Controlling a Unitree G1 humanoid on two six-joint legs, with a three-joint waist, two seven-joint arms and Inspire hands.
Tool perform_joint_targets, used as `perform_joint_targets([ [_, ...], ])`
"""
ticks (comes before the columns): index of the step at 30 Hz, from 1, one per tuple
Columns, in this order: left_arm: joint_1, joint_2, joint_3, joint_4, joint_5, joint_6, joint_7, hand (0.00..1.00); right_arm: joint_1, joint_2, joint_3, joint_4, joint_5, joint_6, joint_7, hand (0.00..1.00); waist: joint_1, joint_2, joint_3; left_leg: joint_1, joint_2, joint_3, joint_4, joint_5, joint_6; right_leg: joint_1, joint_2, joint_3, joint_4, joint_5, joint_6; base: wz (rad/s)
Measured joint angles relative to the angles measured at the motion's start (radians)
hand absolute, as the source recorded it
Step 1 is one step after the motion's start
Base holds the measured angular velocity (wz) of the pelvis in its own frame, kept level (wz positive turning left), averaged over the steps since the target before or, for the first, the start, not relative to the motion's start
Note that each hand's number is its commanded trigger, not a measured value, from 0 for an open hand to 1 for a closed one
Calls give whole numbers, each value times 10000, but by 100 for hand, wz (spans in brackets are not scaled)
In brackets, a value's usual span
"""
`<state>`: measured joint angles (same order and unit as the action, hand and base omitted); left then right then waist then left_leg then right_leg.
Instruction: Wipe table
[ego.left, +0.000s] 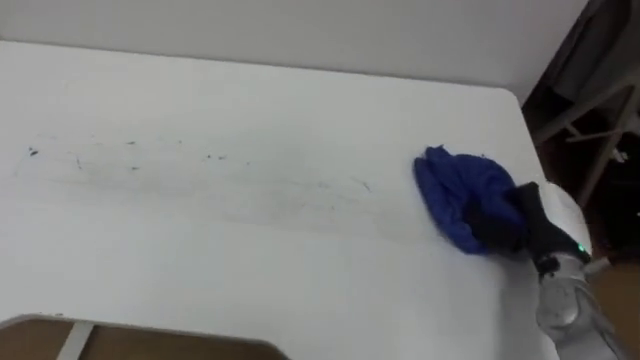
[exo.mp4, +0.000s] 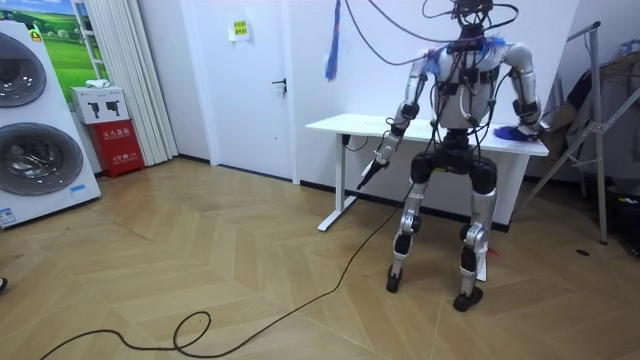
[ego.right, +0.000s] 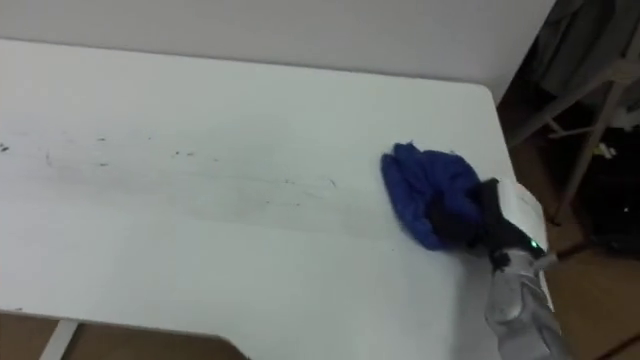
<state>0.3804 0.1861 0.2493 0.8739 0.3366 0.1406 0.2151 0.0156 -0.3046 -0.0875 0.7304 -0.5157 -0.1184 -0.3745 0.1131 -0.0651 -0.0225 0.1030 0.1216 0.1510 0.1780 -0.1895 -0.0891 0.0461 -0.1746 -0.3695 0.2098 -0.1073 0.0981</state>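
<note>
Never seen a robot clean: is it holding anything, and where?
Its right hand is sunk into the right edge of the blue cloth; whether it grips or just presses cannot be told. The left hand hangs beside the table.

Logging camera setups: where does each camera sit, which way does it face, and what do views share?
Left eye view: on the head, looking down at the white table; right hand on the blue cloth.
Right eye view: beside it, same look, same hand and cloth.
Room view: across the floor, behind the standing robot; left hand hangs low.
Shared: table, cloth, right hand.
</note>
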Motion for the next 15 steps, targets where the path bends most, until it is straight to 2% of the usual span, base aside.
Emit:
perform_joint_targets([
  [2, 102, 95, 114, -378, 99, -195, 184, 0, 762, -24, -538, 64, 196, 165, -113, 100, 16, -293, -2, 350, 10, -29, -63, -1, 0, 437, 10, -156, -92, -22, 37, 11],
  [3, 88, 99, 69, -401, 85, -229, 188, 0, 852, -36, -580, 78, 263, 243, -118, 100, 9, -317, 2, 439, 11, -27, -109, -1, 0, 494, 17, -155, -92, -22, 37, -8],
  [6, -157, 49, -217, -390, 79, -339, 222, 0, 579, 24, -471, -227, 443, 791, 49, 100, 66, -247, 32, 596, 14, -17, -200, -13, -3, 481, 48, -141, -97, -10, 19, -22],
  [7, -357, 42, -385, -397, 88, -338, 240, 0, 331, 10, -309, -421, 367, 1217, 166, 100, 177, -170, 55, 597, 67, 88, -325, -18, -9, 357, 99, -107, -60, 24, -33, -28],
  [8, -552, 0, -552, -353, 87, -356, 377, 0, -90, 48, 75, -636, 314, 1731, 332, 100, 456, -97, 96, 607, 100, 141, -451, -24, -19, 141, 197, 134, -34, 103, -120, -48],
  [9, -672, -21, -616, -263, 85, -360, 417, 0, -324, 82, 392, -867, 214, 2044, 486, 100, 678, -52, 119, 602, 109, 128, -510, -28, -25, 6, 255, 249, -24, 191, -191, -84],
  [10, -860, -30, -732, -110, 76, -324, 433, 0, -924, 103, 1368, -1441, -272, 2567, 898, 100, 987, 27, 203, 552, 168, 123, -504, -71, -51, -246, 386, 363, -13, 351, -329, -80],
  [11, -991, 7, -892, -99, 84, -203, 432, 0, -1581, 254, 2471, -2104, -855, 2803, 1416, 100, 1153, 7, 248, 362, 214, 62, -455, -101, -111, -485, 468, 381, 4, 441, -444, -59],
  [12, -1056, 18, -990, -118, 85, -147, 432, 0, -1915, 367, 3057, -2365, -1118, 2832, 1646, 100, 1235, 0, 257, 264, 229, -13, -441, -94, -124, -570, 509, 414, 3, 463, -478, -26],
  [13, -1236, -3, -1183, -146, 97, -106, 429, 0, -2710, 583, 4028, -2514, -1710, 2820, 2068, 100, 1542, 2, 293, 202, 229, -217, -429, -89, -131, -669, 614, 456, -21, 507, -548, 0],
  [14, -1336, -16, -1372, -161, 96, -50, 417, 0, -3393, 1056, 4776, -2518, -2221, 2813, 2442, 100, 1796, -9, 305, 68, 236, -573, -402, -79, -144, -689, 706, 440, -85, 511, -594, 12],
  [15, -1423, -36, -1419, -201, 95, -2, 398, 0, -3629, 1268, 5027, -2515, -2411, 2782, 2596, 100, 1941, -38, 311, -20, 235, -756, -387, -66, -152, -692, 711, 339, -89, 487, -621, 53],
])
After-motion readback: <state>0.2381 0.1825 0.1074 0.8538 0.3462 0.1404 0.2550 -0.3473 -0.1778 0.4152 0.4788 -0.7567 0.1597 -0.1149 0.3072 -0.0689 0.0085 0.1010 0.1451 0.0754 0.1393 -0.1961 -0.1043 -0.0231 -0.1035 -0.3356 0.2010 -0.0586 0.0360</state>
